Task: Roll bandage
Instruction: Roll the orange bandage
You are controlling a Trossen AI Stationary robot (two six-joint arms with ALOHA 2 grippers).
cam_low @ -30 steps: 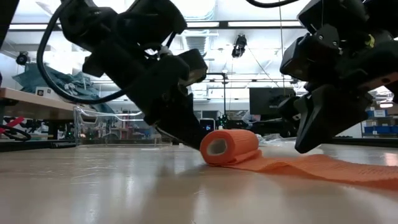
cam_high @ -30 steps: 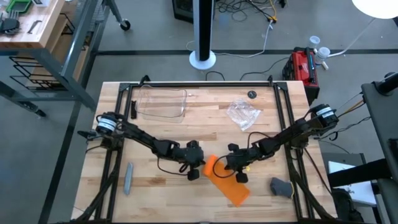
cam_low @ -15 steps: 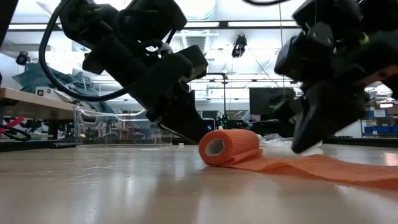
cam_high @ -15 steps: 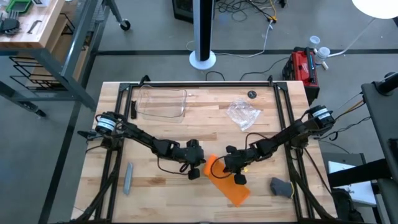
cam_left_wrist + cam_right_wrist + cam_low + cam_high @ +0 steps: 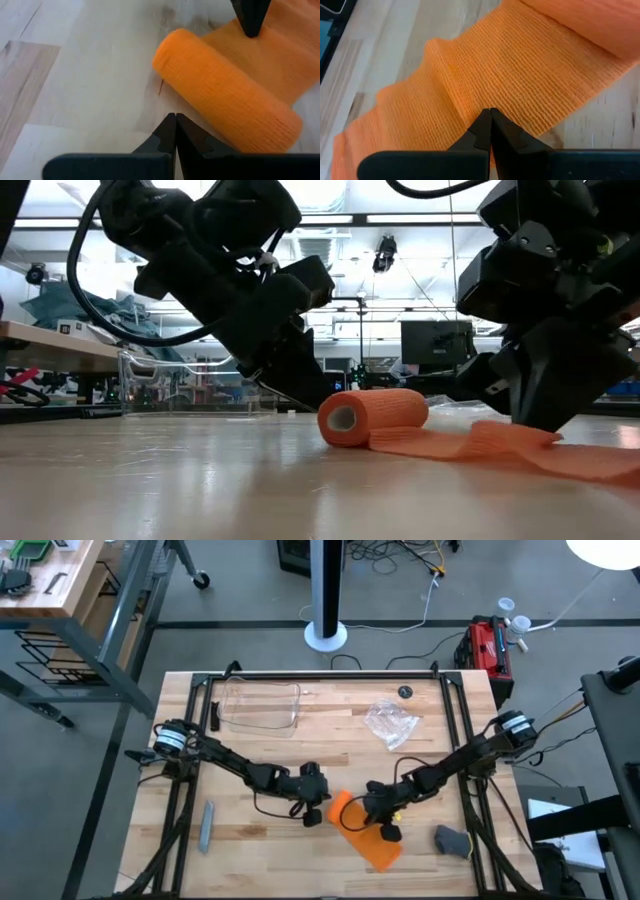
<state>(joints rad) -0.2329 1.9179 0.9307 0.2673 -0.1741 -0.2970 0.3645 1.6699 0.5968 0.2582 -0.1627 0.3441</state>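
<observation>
**While the roll is only part wound: keeping the next turn straight**

Left gripper (image 5: 318, 810): sits on the bench (image 5: 260, 755) just left of the rolled end of the bandage (image 5: 362, 833). Its fingers (image 5: 170, 131) are clenched tip to tip, grasping nothing; in the left wrist view their point rests beside the roll's flank, though contact with the fabric cannot be confirmed.

Bandage: near-centre of the bench. The wound part lies as a stubby cylinder at the left; the loose tail runs right and toward the near edge, flat except for a raised wrinkle partway along.

Right gripper (image 5: 385, 823): over the loose tail. Fingers (image 5: 490, 125) also pressed together, empty, tip down on the fabric at the wrinkle.

Judgement on the step in hand:
- Push the roll with the left tip low on its flank, at mid-width, so it turns rather than skids.
- Hold the tail lightly with the right tip and draw it taut first; the wrinkle would otherwise wind in as a lump.
- Keep the push square to the strip, or the layers will likely telescope.
- Soft fabric: too much downward force probably flattens the core.
</observation>
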